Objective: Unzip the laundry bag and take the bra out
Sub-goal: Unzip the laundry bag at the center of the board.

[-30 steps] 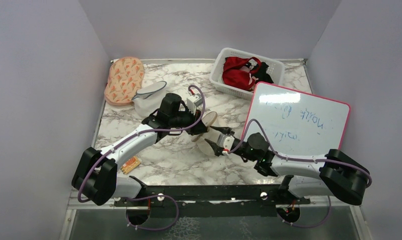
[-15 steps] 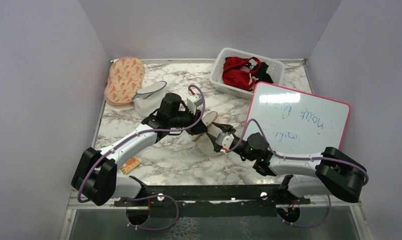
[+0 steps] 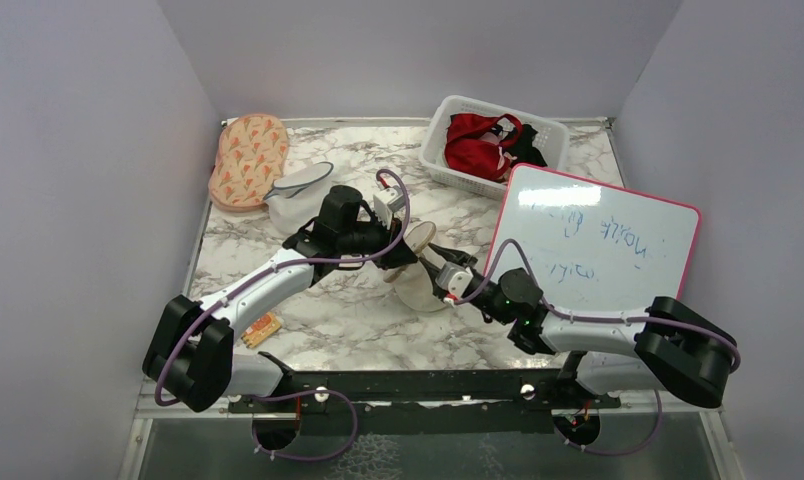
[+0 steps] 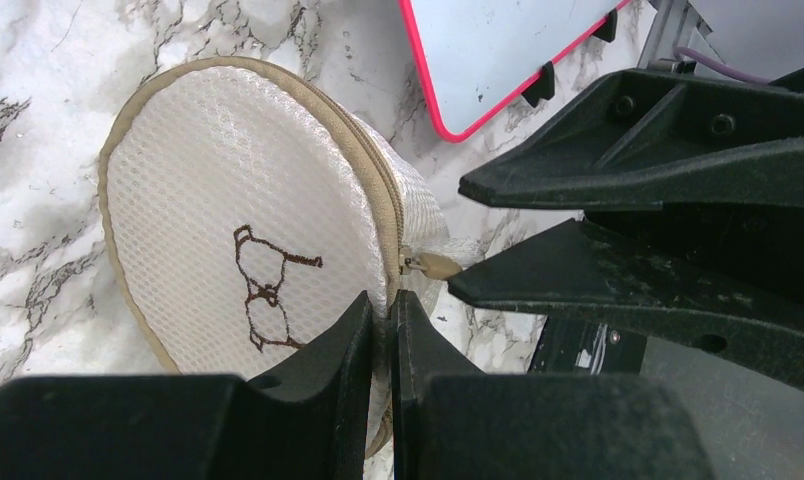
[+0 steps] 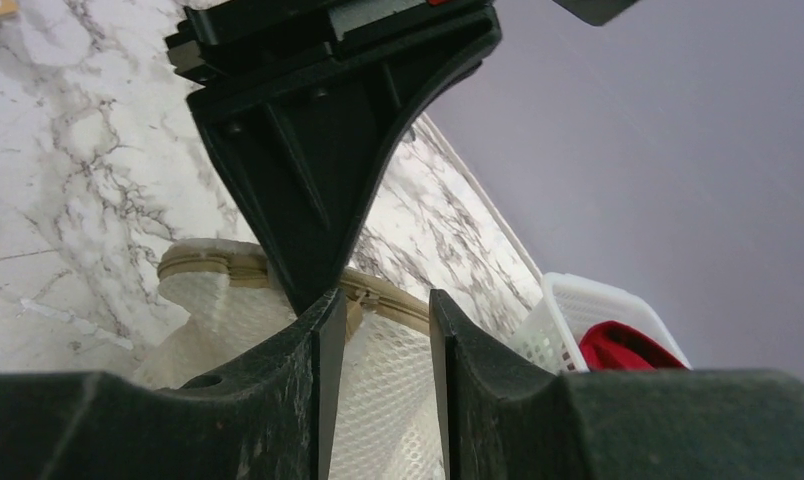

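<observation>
The laundry bag (image 4: 208, 230) is mid-table (image 3: 358, 320), between both claws. It's stood on edge, w/ the flat face & brown line drawing tilted toward your L wrist cam. The zip (image 4: 376, 190) runs round the rim & looks closed along the stretch that shows.

Your L claw (image 4: 391, 312) is at the bag's near rim. Its fingers are all but together, only a sliver of gap, w/ the mesh edge pinched between them. The zip pull (image 4: 430, 265) sticks out the bag's side, touching the tip of one finger of your R claw (image 5: 380, 300). The R claw is partly open: there's a clear gap between its fingers, the zip band crosses that gap, nothing is clamped.

Arms: the L arm reaches fwd & inward from its base, elbow bent, wrist over table centre. The R arm lies low, stretched toward centre, its claw pointing at the L one. The two meet nearly tip to tip at the bag.

Containers:
- The bag's mesh isn't see-through from here, so can't tell what's inside.
- A white basket (image 3: 436, 150) at the far R holds a red garment (image 3: 473, 145) & smth black (image 3: 528, 152).
- An orange-patterned pouch (image 3: 248, 160) is at the far L, w/ a white-grey pouch (image 3: 300, 195) just beside it. Both are apart from the bag.
- A pink-framed whiteboard (image 3: 598, 240) is R of the bag.
- A small orange item (image 3: 261, 328) is near the L arm.
</observation>
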Available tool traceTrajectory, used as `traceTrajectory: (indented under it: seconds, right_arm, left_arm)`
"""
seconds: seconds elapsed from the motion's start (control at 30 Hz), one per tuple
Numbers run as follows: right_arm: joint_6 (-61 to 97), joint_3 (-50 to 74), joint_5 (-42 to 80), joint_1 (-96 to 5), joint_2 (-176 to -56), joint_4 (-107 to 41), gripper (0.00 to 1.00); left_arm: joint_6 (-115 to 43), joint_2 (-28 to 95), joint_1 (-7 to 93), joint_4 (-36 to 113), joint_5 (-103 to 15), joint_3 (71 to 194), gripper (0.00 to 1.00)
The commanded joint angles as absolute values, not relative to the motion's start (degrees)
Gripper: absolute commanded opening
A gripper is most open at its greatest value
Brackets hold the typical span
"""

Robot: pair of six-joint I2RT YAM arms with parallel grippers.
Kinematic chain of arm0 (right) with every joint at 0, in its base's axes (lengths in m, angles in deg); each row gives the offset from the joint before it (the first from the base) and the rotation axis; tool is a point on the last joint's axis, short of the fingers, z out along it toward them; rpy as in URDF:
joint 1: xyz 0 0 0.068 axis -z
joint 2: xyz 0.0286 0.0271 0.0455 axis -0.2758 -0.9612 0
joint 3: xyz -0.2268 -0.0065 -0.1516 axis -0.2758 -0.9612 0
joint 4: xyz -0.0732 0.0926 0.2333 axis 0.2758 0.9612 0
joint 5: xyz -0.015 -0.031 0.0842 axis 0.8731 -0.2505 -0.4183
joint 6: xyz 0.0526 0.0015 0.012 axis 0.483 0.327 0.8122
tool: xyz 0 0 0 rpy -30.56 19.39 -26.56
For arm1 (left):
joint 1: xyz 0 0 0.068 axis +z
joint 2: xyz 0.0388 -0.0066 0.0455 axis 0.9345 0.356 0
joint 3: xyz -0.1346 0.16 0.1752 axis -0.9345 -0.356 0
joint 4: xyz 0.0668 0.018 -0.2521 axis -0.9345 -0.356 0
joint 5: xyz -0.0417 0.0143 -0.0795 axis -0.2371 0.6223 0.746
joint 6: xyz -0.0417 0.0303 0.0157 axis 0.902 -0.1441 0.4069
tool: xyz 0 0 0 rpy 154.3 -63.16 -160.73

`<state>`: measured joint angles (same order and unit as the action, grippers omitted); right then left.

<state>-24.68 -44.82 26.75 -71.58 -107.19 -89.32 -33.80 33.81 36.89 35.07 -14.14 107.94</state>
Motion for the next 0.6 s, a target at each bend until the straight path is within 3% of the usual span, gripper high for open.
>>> traceTrajectory:
  seconds: [0.0,0.57]
  right_arm:
    - [-24.11,-46.06,31.63,-71.72,-105.41,-91.19,0.34]
    - [-22.44,-44.85,25.54,-71.7,-108.37,-89.43,0.28]
  left_arm:
    - [-33.98,32.16,36.91,35.99,-12.43,107.78,0.0]
    - [-34.36,32.14,36.89,35.76,-12.54,107.79,0.0]
